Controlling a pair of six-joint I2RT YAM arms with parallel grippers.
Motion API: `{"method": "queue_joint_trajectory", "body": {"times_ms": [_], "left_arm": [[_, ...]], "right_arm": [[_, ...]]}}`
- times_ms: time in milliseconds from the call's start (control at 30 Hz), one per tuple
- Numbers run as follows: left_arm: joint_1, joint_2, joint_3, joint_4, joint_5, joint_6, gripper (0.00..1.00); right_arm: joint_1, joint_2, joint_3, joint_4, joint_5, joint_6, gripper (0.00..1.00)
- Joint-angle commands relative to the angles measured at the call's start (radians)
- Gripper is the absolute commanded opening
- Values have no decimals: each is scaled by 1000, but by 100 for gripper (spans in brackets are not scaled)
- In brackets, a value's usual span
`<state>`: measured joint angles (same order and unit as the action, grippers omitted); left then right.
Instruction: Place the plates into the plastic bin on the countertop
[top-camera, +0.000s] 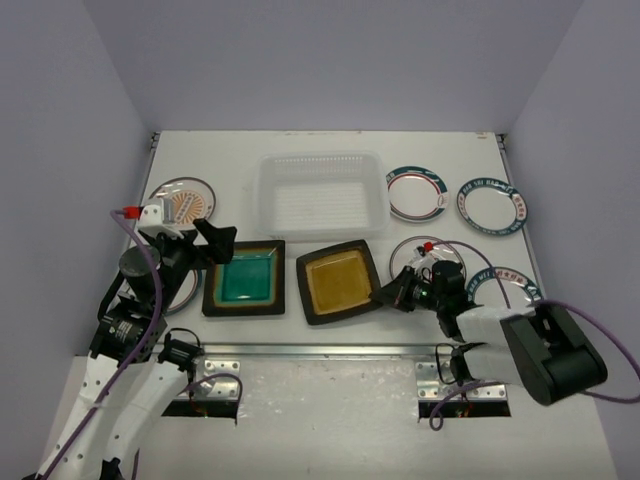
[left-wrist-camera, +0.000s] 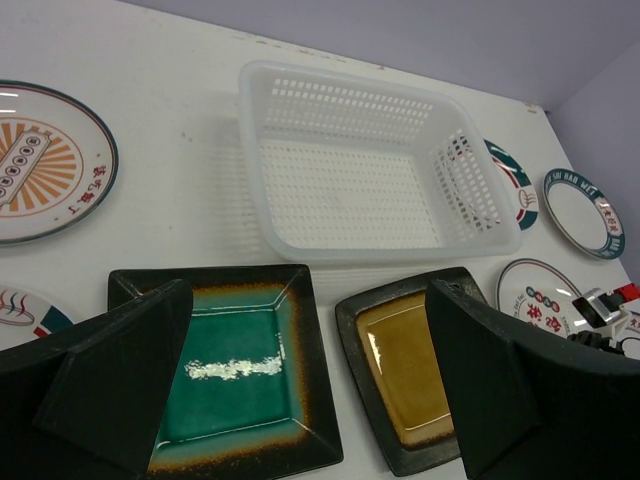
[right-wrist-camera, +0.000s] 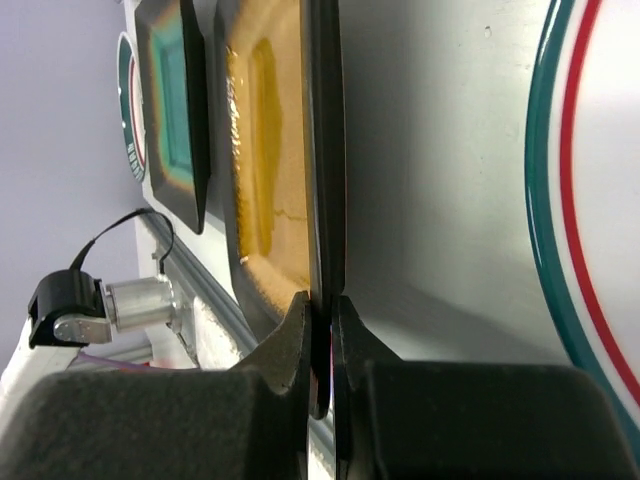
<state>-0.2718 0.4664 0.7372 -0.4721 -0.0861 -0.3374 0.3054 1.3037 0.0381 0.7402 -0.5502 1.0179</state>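
Now my right pincer (right-wrist-camera: 320, 330) is clamped on the amber plate's (right-wrist-camera: 265, 150) raised right rim, one of the edges that offer a hold. The plate lies on the bench (top-camera: 240, 160), just before the plastic bin (top-camera: 272, 195). My left pincer (left-wrist-camera: 308, 300) hangs wide apart.

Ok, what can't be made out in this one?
- Top view: left arm covers most of the round plate beside the teal plate.
- Top view: right arm hides part of the near-right plate.
- Right wrist: frame edge cuts the teal-rimmed plate.
- Left wrist: a finger of the left tool covers the teal plate's near corner.
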Motion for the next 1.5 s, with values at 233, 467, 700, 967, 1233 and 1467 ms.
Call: {"method": "queue_joint_trajectory", "body": {"times_ms": [233,467,700,967,1233,1467], "left_arm": [[-20,33,-47,85,345,-160,100],[-19,59,-220,186,507,-315,100],[-21,52,-312,260,588,-422,100],[-49,37,-399,410,615,-567,100],[-175,192,-462,732,548,-736,100],[-253,310,-401,775,451,-755,94]], "right_arm": [[1,-676,29,-643,70,-32,0],[1,-782,94,-706,3,67,0],[1,-884,208,-771,35,116,0],[1,-855,296,-710,13,155,0],[2,-785,348,-551,-17,226,0],[3,-740,392,-519,-11,212,0]]}}
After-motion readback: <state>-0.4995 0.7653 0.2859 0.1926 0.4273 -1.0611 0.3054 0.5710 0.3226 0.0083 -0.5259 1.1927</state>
